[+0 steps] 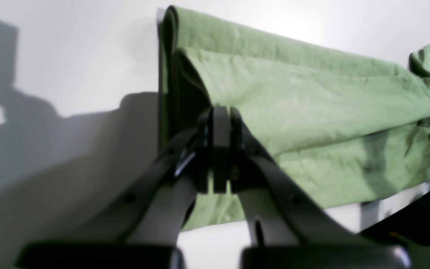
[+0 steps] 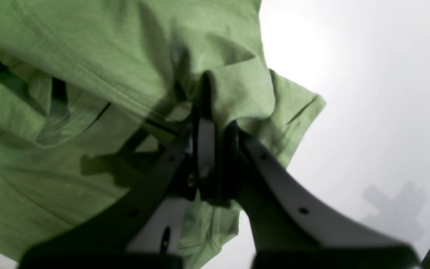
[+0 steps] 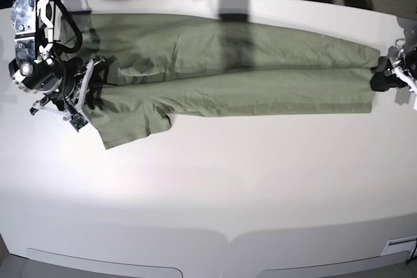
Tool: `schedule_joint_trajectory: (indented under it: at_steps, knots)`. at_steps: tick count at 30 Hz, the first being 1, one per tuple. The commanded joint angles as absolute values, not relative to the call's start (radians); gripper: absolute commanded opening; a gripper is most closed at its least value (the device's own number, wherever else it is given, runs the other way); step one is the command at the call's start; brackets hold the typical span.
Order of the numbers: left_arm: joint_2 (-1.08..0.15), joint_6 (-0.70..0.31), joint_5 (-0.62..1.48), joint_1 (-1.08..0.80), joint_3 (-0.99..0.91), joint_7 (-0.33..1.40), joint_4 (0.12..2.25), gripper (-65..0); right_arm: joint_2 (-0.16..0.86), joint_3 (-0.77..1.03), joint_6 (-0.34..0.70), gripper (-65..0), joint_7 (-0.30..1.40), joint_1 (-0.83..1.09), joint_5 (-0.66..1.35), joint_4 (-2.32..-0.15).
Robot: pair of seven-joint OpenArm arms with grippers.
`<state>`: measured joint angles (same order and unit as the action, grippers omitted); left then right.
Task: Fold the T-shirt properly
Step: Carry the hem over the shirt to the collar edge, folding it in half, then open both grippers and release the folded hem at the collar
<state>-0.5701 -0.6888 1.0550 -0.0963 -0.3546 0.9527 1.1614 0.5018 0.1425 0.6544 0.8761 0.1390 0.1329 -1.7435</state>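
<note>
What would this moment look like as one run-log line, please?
left claw: shut on T-shirt hem | right claw: shut on collar end | shirt: stretched lengthwise on table

right arm (image 3: 36,37): silver-white links, black cables | tool fingers (image 2: 293,201): grey, dark screw holes | pads: black

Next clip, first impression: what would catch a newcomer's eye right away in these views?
The green T-shirt dominates: a long band, folded lengthwise, stretched across the far side of the white table. Each end is pinched by an arm, the right gripper at the sleeve end on the base view's left, the left gripper at the hem end on its right. One sleeve flops out towards the near side.
</note>
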Motion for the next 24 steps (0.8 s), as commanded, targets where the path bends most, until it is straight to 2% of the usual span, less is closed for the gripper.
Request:
schedule_joint_trajectory:
  at_steps: [1, 9, 22, 23, 24]
  knots:
    - [-0.596, -0.698, 1.065, -0.086, -0.366, 0.941, 1.176, -65.0, 0.531, 0.151, 0.647, -65.0, 0.864, 0.131, 0.130, -1.758]
    - [-0.596, -0.698, 1.063, -0.086, -0.366, 0.941, 1.176, -65.0, 0.596, 0.151, 0.646, -65.0, 0.856, 0.133, 0.126, -1.731]
    - [-0.596, -0.698, 1.066, -0.086, -0.366, 0.941, 1.176, -65.0, 0.598, 0.151, 0.620, -65.0, 0.838, 0.133, 0.182, -1.578]
    - [-0.596, -0.698, 1.066, -0.086, -0.366, 0.941, 1.176, -65.0, 0.598, 0.151, 0.620, -62.5, 0.838, 0.133, 0.195, -1.578]
    - [-0.596, -0.698, 1.066, -0.086, -0.366, 0.941, 1.176, -65.0, 0.598, 0.151, 0.620, -55.9, 0.837, 0.133, 0.194, -1.578]
